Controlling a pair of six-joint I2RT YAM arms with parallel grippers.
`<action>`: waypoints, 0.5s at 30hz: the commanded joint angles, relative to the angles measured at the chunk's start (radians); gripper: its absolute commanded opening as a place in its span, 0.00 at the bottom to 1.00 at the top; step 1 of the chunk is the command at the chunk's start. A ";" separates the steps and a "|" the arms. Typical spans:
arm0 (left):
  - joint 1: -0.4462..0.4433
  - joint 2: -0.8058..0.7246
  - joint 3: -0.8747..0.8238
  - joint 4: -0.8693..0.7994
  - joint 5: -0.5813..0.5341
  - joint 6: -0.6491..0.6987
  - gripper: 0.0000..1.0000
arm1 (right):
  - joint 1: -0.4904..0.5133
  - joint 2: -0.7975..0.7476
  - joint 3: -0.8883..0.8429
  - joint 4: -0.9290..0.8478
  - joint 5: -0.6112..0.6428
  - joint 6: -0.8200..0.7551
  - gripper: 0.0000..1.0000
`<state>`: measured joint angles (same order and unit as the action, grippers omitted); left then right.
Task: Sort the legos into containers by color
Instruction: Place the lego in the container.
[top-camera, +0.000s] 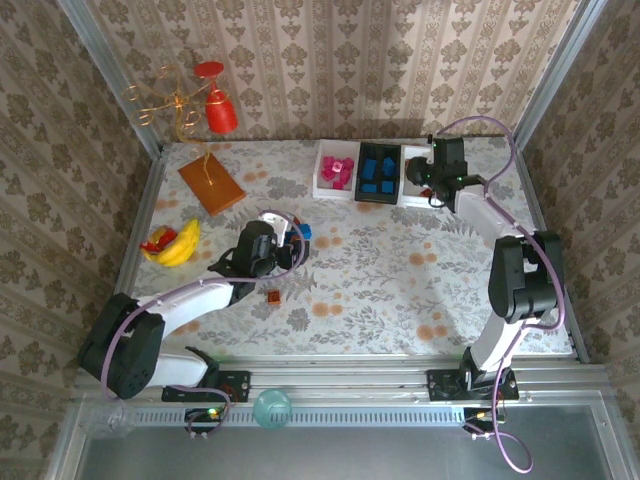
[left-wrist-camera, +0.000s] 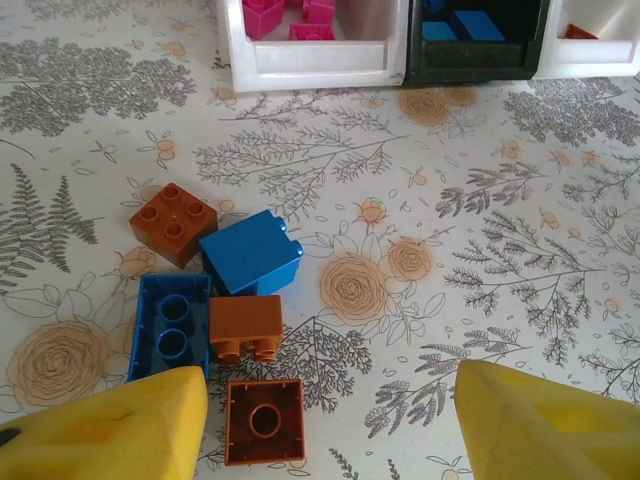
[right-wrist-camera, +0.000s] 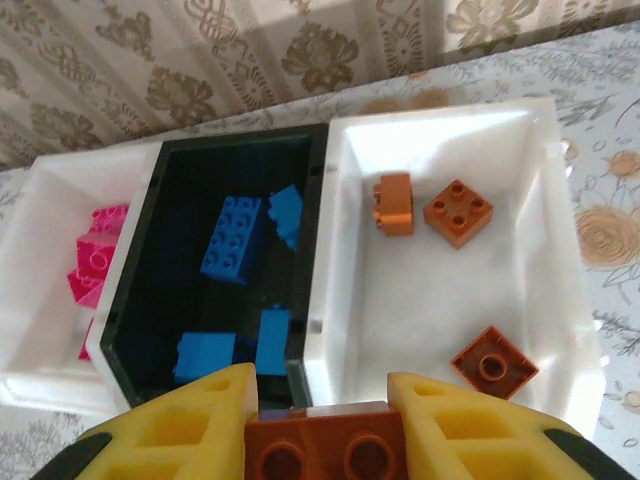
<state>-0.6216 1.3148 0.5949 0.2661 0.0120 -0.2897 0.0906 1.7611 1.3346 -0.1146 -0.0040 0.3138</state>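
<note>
Brown legos (right-wrist-camera: 457, 212): three in right white tray (right-wrist-camera: 400, 300), fourth clamped in right gripper (right-wrist-camera: 320, 440) at tray rim | blue legos (right-wrist-camera: 232, 240) in black tray (right-wrist-camera: 160, 300), pink legos (right-wrist-camera: 95, 265) in left white tray (right-wrist-camera: 40, 250) | left gripper (left-wrist-camera: 325, 425) parted over five loose legos (left-wrist-camera: 250, 255) | judged past halfway.

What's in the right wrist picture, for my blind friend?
The right gripper holds a brown brick by three trays: pink bricks in one white tray, blue bricks in the black tray, brown bricks in the other white tray.

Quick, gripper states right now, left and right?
Left gripper: open, holding nothing, above loose legos.
Right gripper: shut on a brown-orange lego, above the white tray.
</note>
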 joint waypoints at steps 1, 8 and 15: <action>-0.004 -0.025 -0.015 0.024 -0.020 0.026 0.68 | -0.020 0.059 0.066 -0.072 0.029 -0.002 0.27; -0.012 -0.031 0.000 -0.004 -0.004 0.023 0.68 | -0.041 0.228 0.237 -0.129 0.033 0.011 0.33; -0.011 -0.061 0.000 -0.040 -0.045 0.038 0.70 | -0.043 0.274 0.319 -0.181 0.025 0.019 0.60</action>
<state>-0.6289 1.2861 0.5949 0.2626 -0.0032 -0.2825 0.0494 2.0712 1.6432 -0.2562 0.0147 0.3199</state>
